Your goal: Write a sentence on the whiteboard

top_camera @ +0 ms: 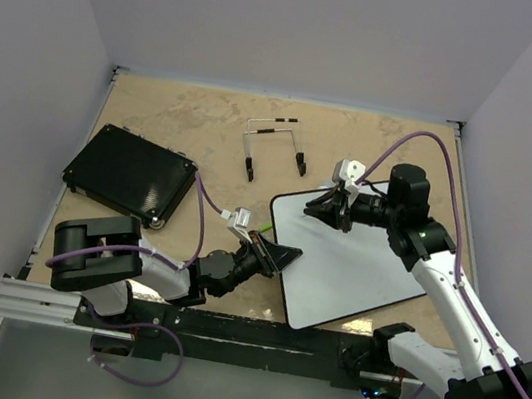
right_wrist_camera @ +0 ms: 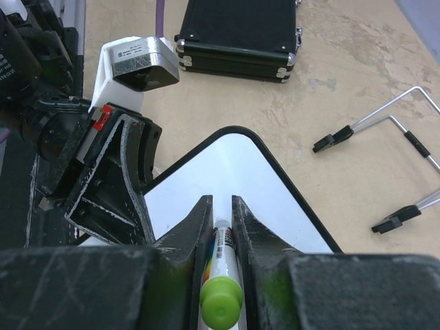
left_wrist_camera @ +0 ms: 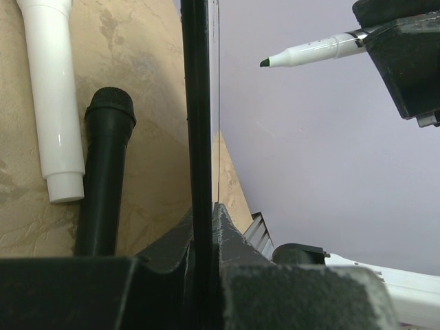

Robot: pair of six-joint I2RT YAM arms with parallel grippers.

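clearly, the next stroke turns on the gap between pen tip and board. the right gripper (top_camera: 320, 208) is closed tight on a white-barrelled marker with a green butt end (right_wrist_camera: 221, 275), which lies pinched along its two fingers, and it hangs over the far left corner of the large glossy white rectangular whiteboard with a thin black frame (top_camera: 356, 270). in the left wrist view the marker's dark tip points toward the board face, its long axis close to square to that face though a little tilted, and tip and surface stand apart. we judge that a short push along the marker's own axis would bring them together. the whiteboard is held at an angle above the tan mottled table (top_camera: 198, 118), right of centre. the left gripper (top_camera: 277, 257) is clamped on its near left edge, with the frame running edge-on between the fingers. the right arm is the one over the writing area, while the left reaches only the rim. of the sentence we see nothing, since the board face looks blank wherever it shows. we count one whiteboard, one marker, two grippers, one black textured rectangular case (top_camera: 130, 175) and one bent wire stand with black tips (top_camera: 275, 145). in the left wrist view alone we also count one white stepped cylinder (left_wrist_camera: 51, 103) and one black rod with a rounded textured head (left_wrist_camera: 106, 172), side by side on the table.
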